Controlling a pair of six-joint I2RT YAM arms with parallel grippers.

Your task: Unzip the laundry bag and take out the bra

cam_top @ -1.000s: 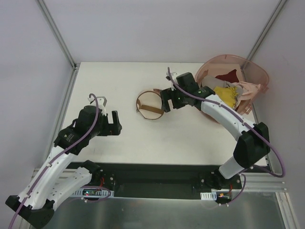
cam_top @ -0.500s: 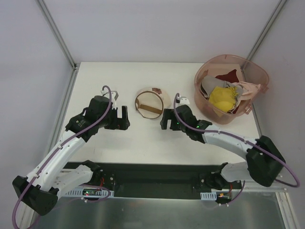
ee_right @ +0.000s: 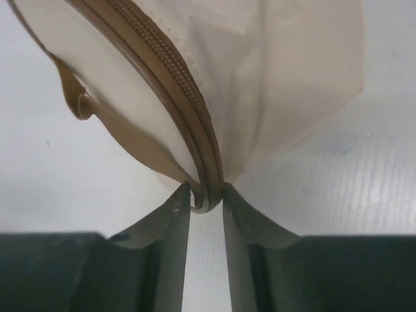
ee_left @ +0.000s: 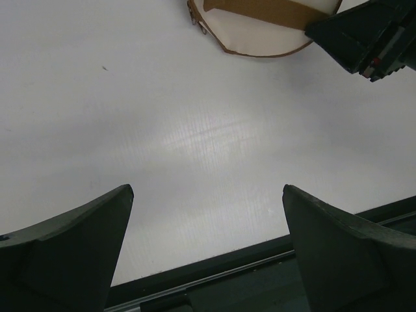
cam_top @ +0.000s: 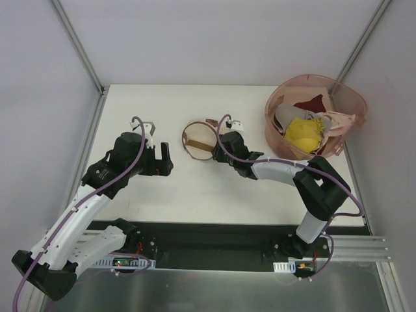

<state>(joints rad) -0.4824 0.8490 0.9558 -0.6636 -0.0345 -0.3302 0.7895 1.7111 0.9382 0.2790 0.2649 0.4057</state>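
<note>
The laundry bag (cam_top: pixel 197 138), a cream pouch with brown zipper trim, lies flat on the white table (cam_top: pixel 130 110) at its middle back. My right gripper (cam_top: pixel 219 145) sits at the bag's right edge. In the right wrist view the right gripper (ee_right: pixel 207 196) is shut on the bag's (ee_right: pixel 273 78) brown zipper rim (ee_right: pixel 185 110). My left gripper (cam_top: pixel 167 159) hovers open to the left of the bag; between its wide-apart fingers (ee_left: pixel 78 247) there is only bare table, and the bag (ee_left: pixel 260 29) shows ahead. I cannot pick out the bra.
A pink translucent basket (cam_top: pixel 351 97) stands at the back right, holding a yellow garment (cam_top: pixel 304 132), a dark red cloth (cam_top: pixel 313 104) and pale cloths. The table's near edge and black rail (cam_top: pixel 208 237) lie nearer to me than both grippers.
My right arm came down at the bag's right edge and closed on the zipper rim. The left arm moved in toward the bag, its gripper still open.
</note>
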